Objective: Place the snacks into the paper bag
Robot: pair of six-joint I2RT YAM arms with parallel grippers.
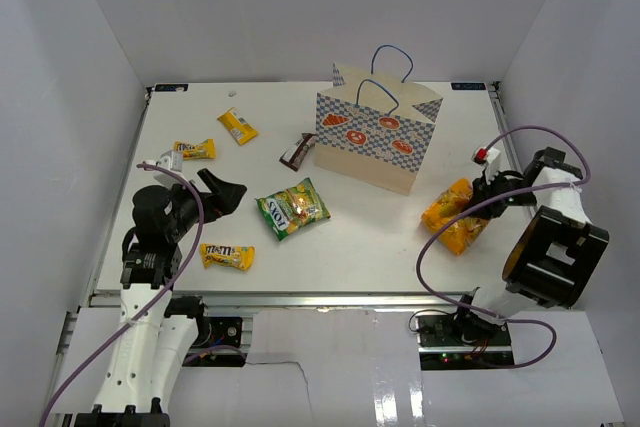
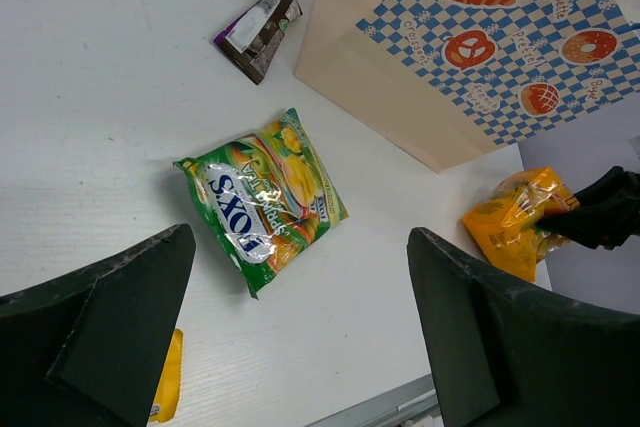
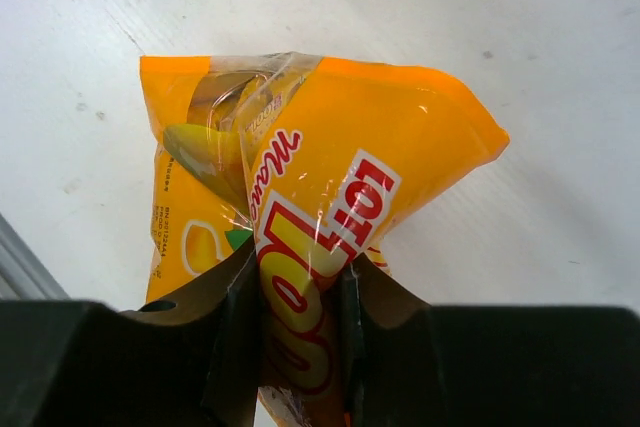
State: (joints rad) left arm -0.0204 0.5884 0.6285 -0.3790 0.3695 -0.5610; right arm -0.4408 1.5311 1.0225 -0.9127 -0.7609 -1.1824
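Over by the table's (image 1: 360,242) right edge, the right gripper (image 3: 300,292) pinches the orange-yellow pouch (image 3: 330,167) tight, near the paper bag (image 1: 375,142) but apart from it. The left gripper (image 1: 224,191) gapes wide and empty, beside the green-yellow bag (image 1: 292,209).

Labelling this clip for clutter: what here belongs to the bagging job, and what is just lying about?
Job: paper bag, three yellow candy packs, brown bar wrapper, green-yellow bag, orange pouch.
Lying about: small white scrap, far left.
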